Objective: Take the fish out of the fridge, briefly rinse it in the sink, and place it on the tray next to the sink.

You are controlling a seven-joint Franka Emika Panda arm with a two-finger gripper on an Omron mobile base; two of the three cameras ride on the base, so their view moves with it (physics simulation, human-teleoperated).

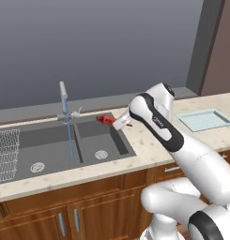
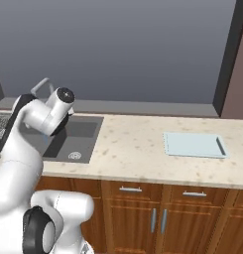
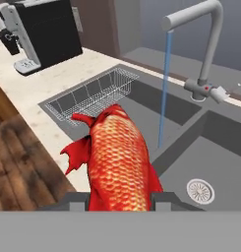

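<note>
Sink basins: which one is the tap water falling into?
The basin beside the wire rack; the stream lands there, while the fish hangs over the other.

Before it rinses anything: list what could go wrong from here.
1. The water stream falls into the left basin, while the fish hangs over the right basin's back edge, so the rinse may miss it.
2. The gripper holds the fish by one end; it might slip into the sink.
3. The tray lies far right, a long carry.

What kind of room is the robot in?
A kitchen, most likely. There's a sink with a running tap, wooden cupboards under a stone counter, and a wire rack.
</note>
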